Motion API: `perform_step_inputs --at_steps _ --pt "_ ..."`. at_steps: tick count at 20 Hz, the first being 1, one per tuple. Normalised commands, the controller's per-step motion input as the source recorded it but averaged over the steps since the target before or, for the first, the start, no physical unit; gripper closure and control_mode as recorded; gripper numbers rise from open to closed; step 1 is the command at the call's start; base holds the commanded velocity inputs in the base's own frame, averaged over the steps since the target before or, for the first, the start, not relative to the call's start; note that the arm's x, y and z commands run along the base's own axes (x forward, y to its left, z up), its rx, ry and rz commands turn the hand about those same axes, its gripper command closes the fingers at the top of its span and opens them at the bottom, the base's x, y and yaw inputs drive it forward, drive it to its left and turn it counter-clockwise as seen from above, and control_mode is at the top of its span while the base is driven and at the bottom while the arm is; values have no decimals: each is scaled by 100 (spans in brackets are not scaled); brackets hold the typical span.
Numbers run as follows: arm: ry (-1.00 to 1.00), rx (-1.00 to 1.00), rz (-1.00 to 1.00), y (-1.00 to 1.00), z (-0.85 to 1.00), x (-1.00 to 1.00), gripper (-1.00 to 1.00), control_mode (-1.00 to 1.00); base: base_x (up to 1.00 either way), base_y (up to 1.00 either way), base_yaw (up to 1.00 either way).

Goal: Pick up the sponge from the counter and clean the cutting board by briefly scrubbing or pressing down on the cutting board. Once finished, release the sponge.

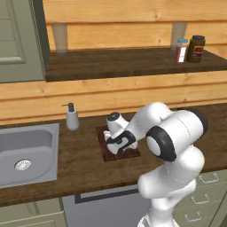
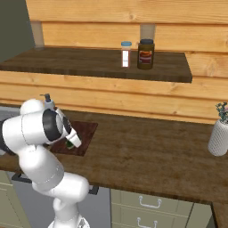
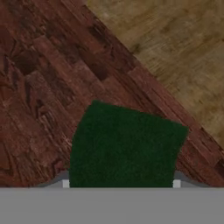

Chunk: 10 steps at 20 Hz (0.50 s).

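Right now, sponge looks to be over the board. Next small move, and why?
Probably press straight down a little. In the hand view the green sponge sits in front of the end effector, over the reddish cutting board; the left base view shows the hand low above the board. Whether they touch can't be told.

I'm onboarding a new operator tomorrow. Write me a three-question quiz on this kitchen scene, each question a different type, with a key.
1. True or false: the sponge is over the cutting board.
2. What stands between the sink and the board on the counter?
A) vase
B) soap dispenser
C) jar
3. Fill in: the two jars stand on the ____.

Key:
1. true
2. B
3. shelf
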Motion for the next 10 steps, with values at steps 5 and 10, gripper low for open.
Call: perform_step_inputs --at_steps 5,10 --pt "0 0 -3 0 2 60 100 -100 0 0 0" --pt "0 0 -2 2 0 71 100 -100 0 0 0"
